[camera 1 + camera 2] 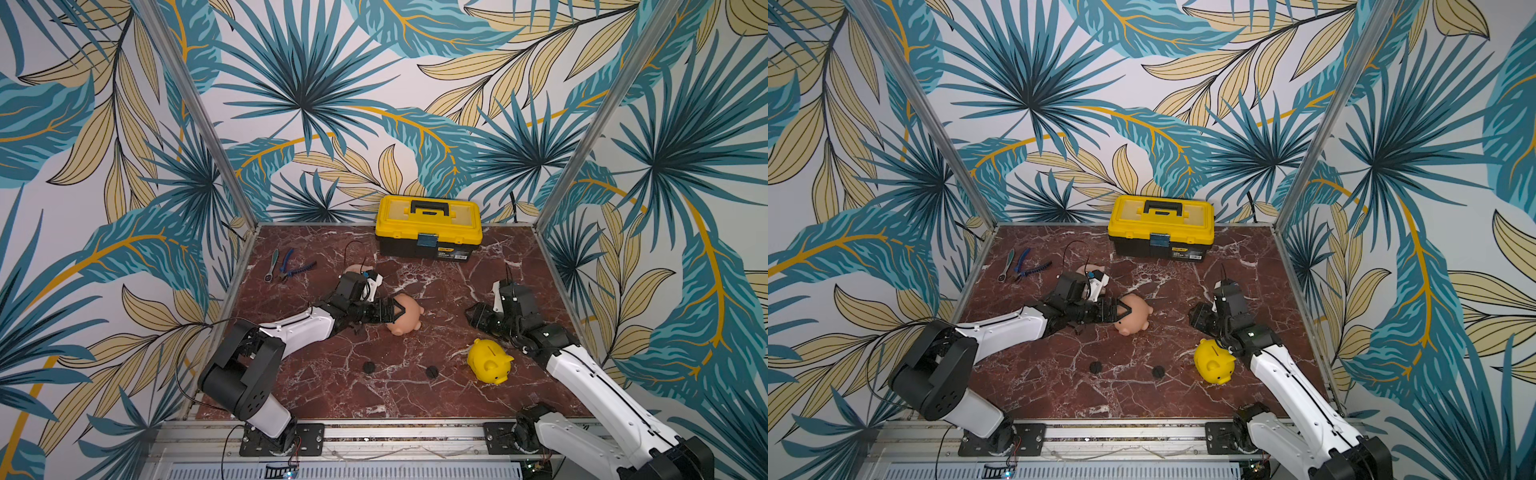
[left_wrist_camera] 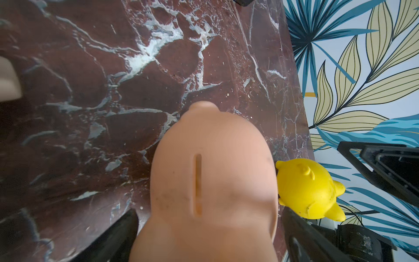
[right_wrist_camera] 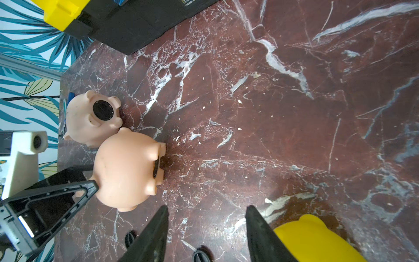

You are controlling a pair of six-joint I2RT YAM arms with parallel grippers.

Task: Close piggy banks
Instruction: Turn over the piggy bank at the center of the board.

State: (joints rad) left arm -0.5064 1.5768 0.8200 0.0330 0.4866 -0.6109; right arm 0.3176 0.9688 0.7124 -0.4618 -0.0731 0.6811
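Observation:
The darker peach-pink piggy bank (image 1: 407, 319) lies on its side mid-table, coin slot (image 2: 197, 183) facing the left wrist camera. My left gripper (image 1: 395, 312) straddles its head end, open, with a small gap at each finger (image 2: 127, 229). The pale pink piggy bank (image 3: 88, 120) lies just behind the left arm, a black plug (image 3: 103, 110) in its belly. The yellow piggy bank (image 1: 488, 360) sits at the right front. My right gripper (image 1: 478, 316) hangs open and empty over bare table beside it. Two black discs (image 1: 368, 366) (image 1: 432, 371) lie at the front.
A yellow-and-black toolbox (image 1: 428, 227) stands against the back wall. Pliers (image 1: 297, 268) and a small wrench (image 1: 272, 266) lie at the back left. Metal posts and patterned walls close in the table (image 1: 519, 257) on three sides.

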